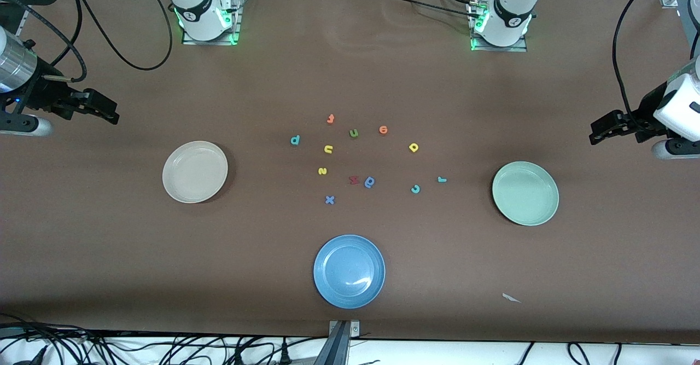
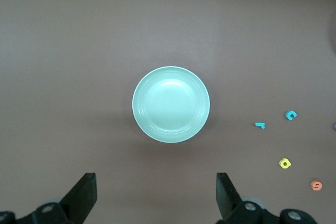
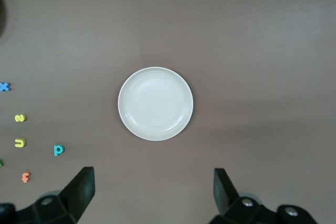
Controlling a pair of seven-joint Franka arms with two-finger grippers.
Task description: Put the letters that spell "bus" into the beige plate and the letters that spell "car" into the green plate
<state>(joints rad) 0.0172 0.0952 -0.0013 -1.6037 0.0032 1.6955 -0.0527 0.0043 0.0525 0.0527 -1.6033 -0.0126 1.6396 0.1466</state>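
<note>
Plates: three (image 1: 195, 171). Letters: twelve (image 1: 354, 133), none plated.

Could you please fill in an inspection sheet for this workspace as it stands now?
Surface: brown table, one white scrap near the front edge.
Job's things: beige plate and green plate both empty; teal b, yellow u, yellow s, teal c, yellow a, teal r loose mid-table.
Clutter: blue plate, empty; green u, two orange letters, a red letter, blue x, blue rounded letter.
Grippers: left gripper open above the green plate; right gripper open above the beige plate; both waiting.
Cables: black loops by the right arm's base and along the front edge.
Surroundings: metal framing beyond the table edges.
</note>
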